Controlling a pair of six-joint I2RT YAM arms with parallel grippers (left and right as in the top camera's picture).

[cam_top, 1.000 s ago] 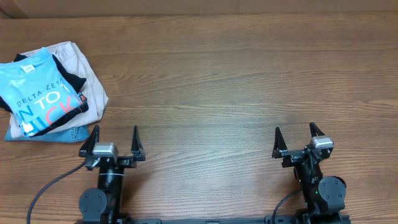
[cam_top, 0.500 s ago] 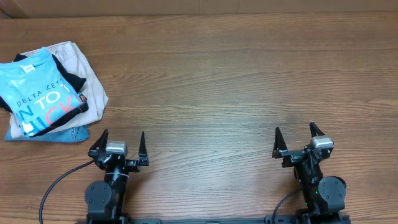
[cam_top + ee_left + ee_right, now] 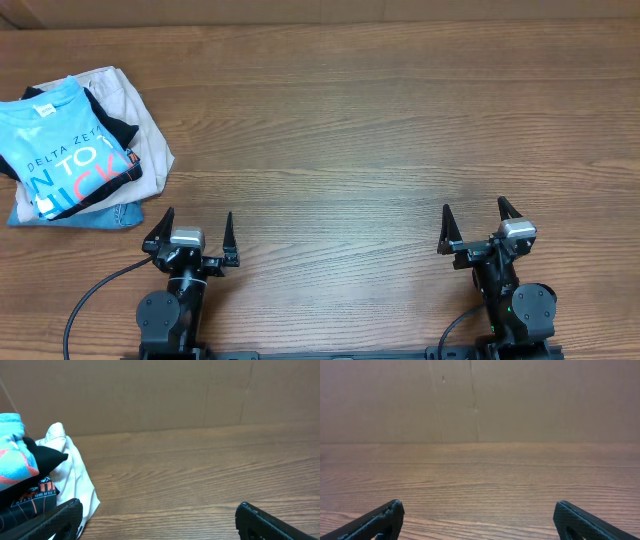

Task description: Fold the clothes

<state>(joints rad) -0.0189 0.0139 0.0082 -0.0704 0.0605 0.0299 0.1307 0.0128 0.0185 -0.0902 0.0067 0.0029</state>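
The clothes, a folded sky-blue T-shirt (image 3: 60, 150) with white and orange-red lettering, lie on top of a pile at the table's far left. In the left wrist view its edge (image 3: 12, 457) shows at the left border. My left gripper (image 3: 198, 216) hovers well above the table near the front edge, to the right of and in front of the pile, open and holding nothing. The left wrist view shows it (image 3: 157, 512) with bare wood between the fingers. My right gripper (image 3: 474, 208) stands open at the front right, far from the pile, its jaws (image 3: 477, 510) wide apart over bare wood.
Under the T-shirt lie a black garment (image 3: 112, 127), a beige garment (image 3: 140, 120) and a denim-blue piece (image 3: 115, 215). The black one (image 3: 42, 457) and the pale one (image 3: 75, 472) sit just ahead of my left finger. A cardboard wall (image 3: 480, 400) stands behind the table.
A second ago my left gripper stood slightly further left; it shifted to the right and turned a little, then held still. The right arm and the pile have not moved.
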